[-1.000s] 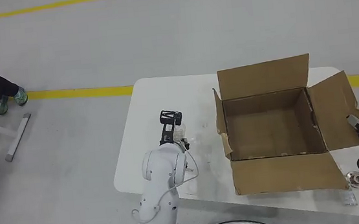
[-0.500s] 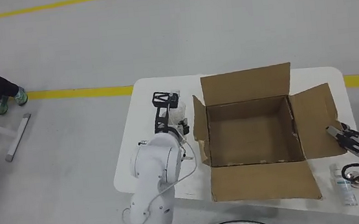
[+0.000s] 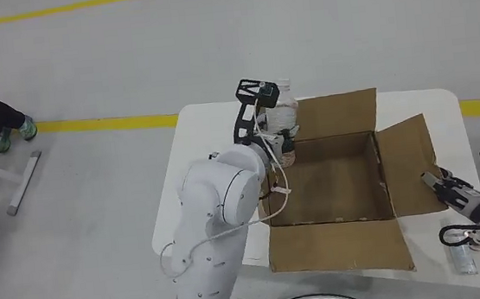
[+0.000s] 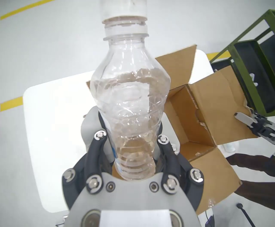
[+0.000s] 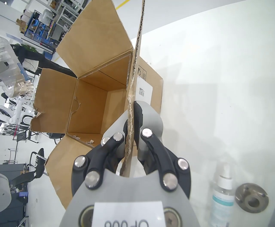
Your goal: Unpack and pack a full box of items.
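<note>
Tabletop (image 3: 211, 165): white, carrying one open cardboard box (image 3: 340, 246).

1. Left end effector (image 4: 131, 137): hovering over the box's far left corner; its fingers are closing round the lower body of a clear water bottle (image 4: 129, 96), gripping it firmly. The bottle is standing cap upward, holding some water, and is hanging above the box's left edge, not inside the box.
2. Box: sitting with all four flaps folded outward, its brown inside showing bare.
3. Right end effector (image 5: 132, 116): pinching the box's right flap (image 3: 406, 164), one finger pressing on each face of the cardboard.
4. Small spray bottle (image 5: 222, 193): lying on the tabletop just right of the box.
5. Metal flange (image 5: 251, 197): lying right of the box, beside the spray bottle.
</note>
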Action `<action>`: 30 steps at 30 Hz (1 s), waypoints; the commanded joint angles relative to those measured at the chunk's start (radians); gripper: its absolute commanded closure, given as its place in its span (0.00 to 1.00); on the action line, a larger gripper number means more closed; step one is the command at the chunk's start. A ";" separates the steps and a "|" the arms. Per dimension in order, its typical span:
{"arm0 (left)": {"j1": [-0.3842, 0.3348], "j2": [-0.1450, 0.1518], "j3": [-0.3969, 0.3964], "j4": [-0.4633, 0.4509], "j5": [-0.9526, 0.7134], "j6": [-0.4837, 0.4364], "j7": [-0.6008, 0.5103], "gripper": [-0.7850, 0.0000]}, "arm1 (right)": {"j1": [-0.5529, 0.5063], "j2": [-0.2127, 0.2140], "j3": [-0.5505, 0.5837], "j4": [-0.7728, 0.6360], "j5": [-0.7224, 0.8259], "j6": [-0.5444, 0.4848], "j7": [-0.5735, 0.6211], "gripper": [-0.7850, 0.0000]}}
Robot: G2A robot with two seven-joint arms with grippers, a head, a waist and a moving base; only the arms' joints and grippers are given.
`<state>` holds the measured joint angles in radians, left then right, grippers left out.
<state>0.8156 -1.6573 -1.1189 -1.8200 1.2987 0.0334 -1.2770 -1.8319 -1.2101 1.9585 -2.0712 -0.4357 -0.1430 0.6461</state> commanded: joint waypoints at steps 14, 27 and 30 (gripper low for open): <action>-0.019 -0.007 0.026 0.083 -0.063 0.035 0.009 1.00 | -0.004 0.009 0.014 -0.001 0.006 -0.003 0.003 1.00; -0.019 -0.007 0.026 0.083 -0.063 0.035 0.009 1.00 | 0.013 0.017 0.000 0.007 -0.006 -0.009 0.009 1.00; 0.010 -0.008 0.025 0.098 -0.111 0.042 0.046 1.00 | 0.018 0.019 -0.002 0.008 -0.010 -0.008 0.006 1.00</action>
<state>0.8059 -1.6645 -1.0946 -1.7313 1.2249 0.0740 -1.2571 -1.8156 -1.1914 1.9561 -2.0633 -0.4447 -0.1517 0.6539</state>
